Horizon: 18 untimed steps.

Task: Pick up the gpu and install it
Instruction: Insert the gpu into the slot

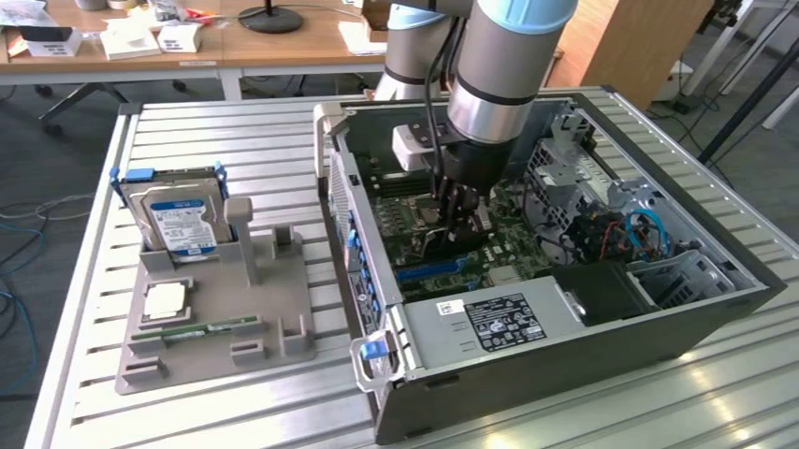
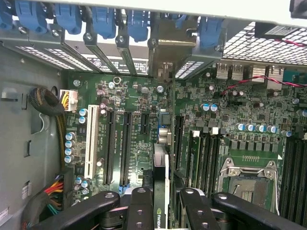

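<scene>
Exterior view looks down from above; wrist view sits close over shared motherboard.

Dark gpu on edge above motherboard

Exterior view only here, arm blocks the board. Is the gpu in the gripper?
Observer: Yes. In the wrist view the gpu sits edge-on between the fingers, with the gripper shut on it.
Operator: Which way does it run?
Observer: Lengthwise toward the rear slot row, the one with the blue latches.
Operator: Slots beside it free?
Observer: The two long black slots and the white slot next to it are empty.
</scene>
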Motion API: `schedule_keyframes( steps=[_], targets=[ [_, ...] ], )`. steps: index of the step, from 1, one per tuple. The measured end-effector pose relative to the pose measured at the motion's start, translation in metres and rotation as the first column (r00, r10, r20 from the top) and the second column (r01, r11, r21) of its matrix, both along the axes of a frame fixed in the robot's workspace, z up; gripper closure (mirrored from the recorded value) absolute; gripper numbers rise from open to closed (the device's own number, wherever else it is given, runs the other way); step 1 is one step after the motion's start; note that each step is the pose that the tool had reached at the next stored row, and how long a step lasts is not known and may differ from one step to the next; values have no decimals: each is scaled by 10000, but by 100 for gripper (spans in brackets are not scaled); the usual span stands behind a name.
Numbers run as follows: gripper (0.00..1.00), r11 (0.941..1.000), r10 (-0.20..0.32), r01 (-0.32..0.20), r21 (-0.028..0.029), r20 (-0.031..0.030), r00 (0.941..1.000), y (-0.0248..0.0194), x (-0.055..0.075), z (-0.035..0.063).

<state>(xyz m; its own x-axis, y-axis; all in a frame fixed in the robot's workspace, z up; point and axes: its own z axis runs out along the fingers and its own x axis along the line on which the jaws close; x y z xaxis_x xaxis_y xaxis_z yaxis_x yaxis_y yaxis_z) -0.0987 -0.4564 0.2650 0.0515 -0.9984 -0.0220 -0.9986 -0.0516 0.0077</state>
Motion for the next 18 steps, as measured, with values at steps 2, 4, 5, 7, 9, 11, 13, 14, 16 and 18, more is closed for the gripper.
schedule_keyframes(
  steps=[2, 4, 5, 7, 9, 11, 13, 14, 16, 18],
  targets=[
    [74, 10000, 1, -1, -1, 2, 10000, 1, -2, -1],
    [74, 10000, 0, 0, 1, 3, 10000, 4, -4, -2],
    [74, 10000, -1, 1, 2, 3, 10000, 7, -6, -2],
    [74, 10000, 1, -1, 1, 3, 10000, 8, -8, -2],
    [74, 10000, 2, -2, -1, 2, 10000, 8, -8, -2],
    [74, 10000, 1, -1, -1, 1, 10000, 9, -9, -4],
    [74, 10000, 1, -1, 0, 5, 10000, 9, -9, -9],
    [74, 10000, 1, -1, 0, 8, 10000, 9, -9, -11],
    [74, 10000, 1, -1, -1, 8, 10000, 9, -9, -11],
    [74, 10000, 1, -1, -1, 7, 10000, 9, -9, -12]
  ],
)
